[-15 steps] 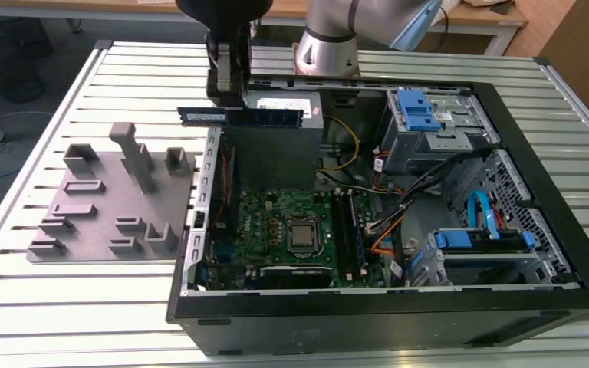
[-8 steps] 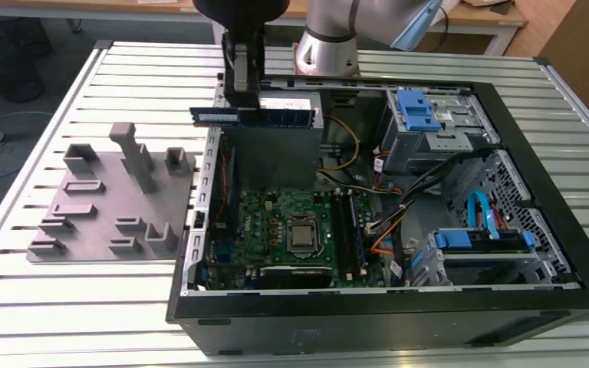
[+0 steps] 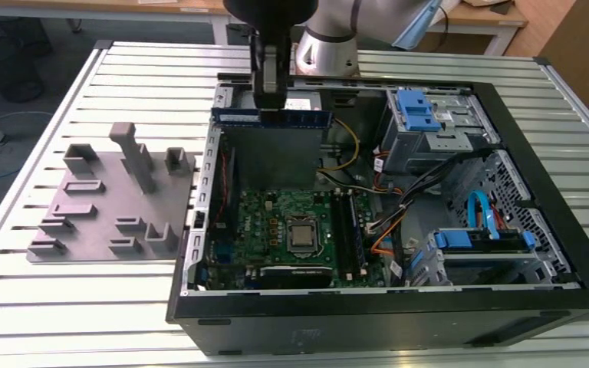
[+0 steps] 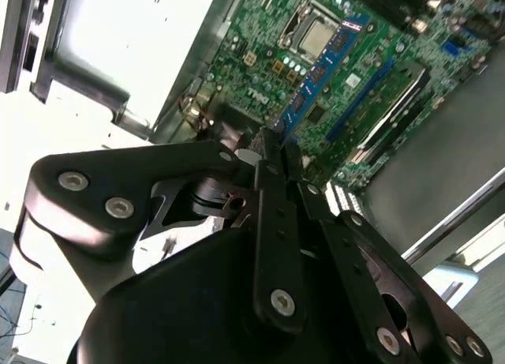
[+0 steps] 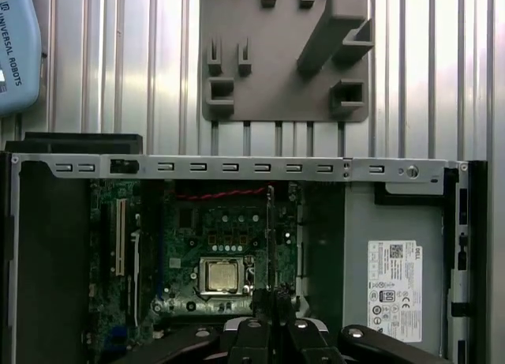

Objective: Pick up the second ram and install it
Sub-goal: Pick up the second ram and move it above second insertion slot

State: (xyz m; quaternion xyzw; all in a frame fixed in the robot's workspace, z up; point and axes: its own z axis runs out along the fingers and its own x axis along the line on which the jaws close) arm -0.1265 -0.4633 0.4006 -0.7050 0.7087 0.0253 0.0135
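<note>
Farthest to the exterior view's left, a grey plastic tray [image 3: 100, 211] of upright posts and slots sits on the slatted metal table [image 3: 70, 307], just beside the open computer case [image 3: 376, 300]. Next along, the gripper [image 3: 269, 106] hangs over the far left part of the case. Its fingers are pinched together on the top edge of the second ram [image 3: 300, 118], which it holds level and clear above the motherboard [image 3: 269, 211], not in any slot. In the second wrist view the fingertips [image 4: 271, 155] clamp the middle of the stick [image 4: 323, 64], whose blue-green face carries dark chips and a small pale sticker with print. In the first wrist view the stick [image 5: 271, 238] shows edge-on between the closed fingers, above the board and beside the square silver processor chip [image 5: 221, 275]. In the exterior view that chip [image 3: 302, 234] sits near the middle of the board, with the dark memory slots [image 3: 348, 230] just to its right. Farther right come a blue drive latch [image 3: 416, 107] and a blue cable [image 3: 478, 213]. For writing, a white label [image 5: 394, 281] with printed lines and symbols is stuck to the power supply, and the pale blue arm cover [image 5: 16, 56] bears dark lettering.
</note>
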